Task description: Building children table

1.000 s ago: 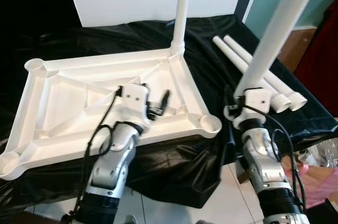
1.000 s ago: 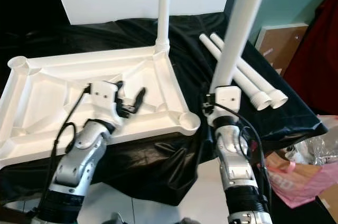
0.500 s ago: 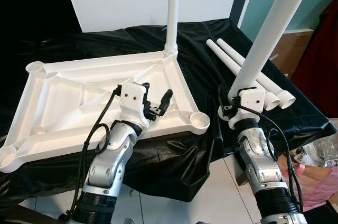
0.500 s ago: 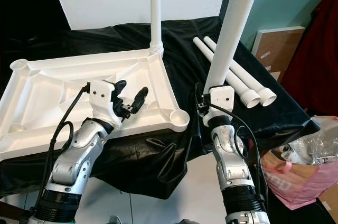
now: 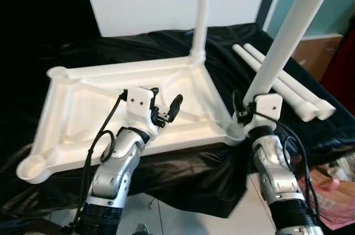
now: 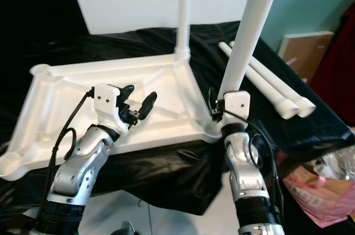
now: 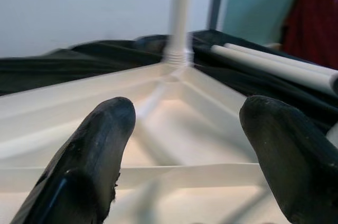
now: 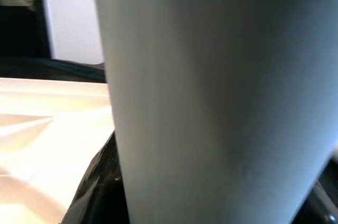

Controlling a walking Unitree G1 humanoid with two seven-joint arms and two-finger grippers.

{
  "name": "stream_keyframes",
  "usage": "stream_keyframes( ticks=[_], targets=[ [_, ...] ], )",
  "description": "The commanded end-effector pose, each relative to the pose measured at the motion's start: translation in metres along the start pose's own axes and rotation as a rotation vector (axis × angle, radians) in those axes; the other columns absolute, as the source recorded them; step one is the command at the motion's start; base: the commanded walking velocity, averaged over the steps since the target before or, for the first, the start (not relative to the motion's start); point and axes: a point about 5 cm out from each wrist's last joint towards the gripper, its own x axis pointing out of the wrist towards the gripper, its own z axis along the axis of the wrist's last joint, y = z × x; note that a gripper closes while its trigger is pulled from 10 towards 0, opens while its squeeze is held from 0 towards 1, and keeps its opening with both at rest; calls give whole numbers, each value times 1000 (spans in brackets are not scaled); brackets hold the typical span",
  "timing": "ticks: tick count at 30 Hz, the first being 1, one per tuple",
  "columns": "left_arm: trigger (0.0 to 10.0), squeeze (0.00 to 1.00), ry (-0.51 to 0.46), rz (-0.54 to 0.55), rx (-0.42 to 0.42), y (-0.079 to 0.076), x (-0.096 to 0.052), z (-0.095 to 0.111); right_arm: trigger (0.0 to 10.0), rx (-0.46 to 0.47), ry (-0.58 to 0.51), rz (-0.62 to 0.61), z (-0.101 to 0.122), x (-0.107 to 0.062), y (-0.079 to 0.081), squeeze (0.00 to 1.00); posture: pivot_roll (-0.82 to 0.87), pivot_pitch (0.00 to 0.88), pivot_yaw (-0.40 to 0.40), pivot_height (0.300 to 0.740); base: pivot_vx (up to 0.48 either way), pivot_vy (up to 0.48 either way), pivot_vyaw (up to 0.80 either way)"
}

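Our right gripper (image 5: 256, 114) is clamping a white leg (image 5: 288, 30) at the near right corner of the upturned tabletop (image 5: 83, 113); our left gripper (image 5: 166, 108) is hovering wide apart, holding nothing

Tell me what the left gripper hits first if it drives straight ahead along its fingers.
Probably the white leg standing at the far right corner of the upturned tabletop: the left gripper, open, points low across its ribbed underside toward the corner with the upright leg. Depth is unclear.
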Motion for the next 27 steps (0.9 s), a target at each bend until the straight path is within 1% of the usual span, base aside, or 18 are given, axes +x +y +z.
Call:
stream_keyframes(
  ticks=[1, 3, 7, 9, 11, 13, 14, 17, 18, 20, 21, 25, 27],
  targets=[
    [10000, 0, 14, -38, 0, -7, 1, -2, 10000, -6, -9, -21, 1, -1, -8, 0, -3, 71, -25, 740, 0, 0, 0],
    [10000, 0, 19, -59, 28, -10, 1, -2, 10000, -5, -7, -22, 0, -2, -7, 0, -2, 74, -23, 740, 0, 0, 0],
    [10000, 0, 27, -87, 34, -14, 0, -2, 10000, -6, -3, -26, -1, -3, -8, 0, -1, 78, -22, 740, 0, 0, 0],
    [10000, 0, 38, -141, 42, -19, -1, -2, 10000, -9, 3, -31, -3, -4, -9, 0, 1, 81, -22, 740, 0, 0, 0],
    [10000, 0, 40, -150, 46, -20, -1, -3, 10000, -9, 4, -32, -3, -4, -9, 0, 1, 81, -22, 740, 0, 0, 0],
    [10000, 0, 45, -197, 49, -25, -3, -3, 10000, -11, 6, -35, -3, -4, -9, 0, 1, 82, -22, 740, 0, 0, 0],
    [10000, 0, 45, -197, 49, -25, -3, -3, 10000, -11, 6, -35, -3, -4, -9, 0, 1, 82, -22, 740, 0, 0, 0],
    [10000, 0, 81, -343, 71, -40, -10, -7, 10000, -6, 9, -36, -4, -3, -10, 0, 2, 83, -21, 740, 0, 0, 0],
    [10000, 0, 81, -343, 71, -40, -10, -7, 10000, -6, 9, -36, -4, -3, -10, 0, 2, 83, -21, 740, 0, 0, 0],
    [10000, 0, 109, -408, 73, -46, -14, -10, 10000, -4, 8, -35, -3, -2, -10, 0, 3, 84, -19, 740, 0, 0, 0],
    [10000, 0, 109, -408, 73, -46, -14, -10, 10000, -4, 8, -35, -3, -2, -10, 0, 3, 84, -19, 740, 0, 0, 0],
    [10000, 0, 137, -480, 72, -53, -19, -10, 10000, -7, -1, -29, -2, 0, -11, 0, 4, 87, -22, 740, 0, 0, 0],
    [10000, 0, 145, -492, 67, -54, -20, -11, 10000, -7, -2, -27, -2, 0, -11, 0, 4, 87, -22, 740, 0, 0, 0]
  ],
)
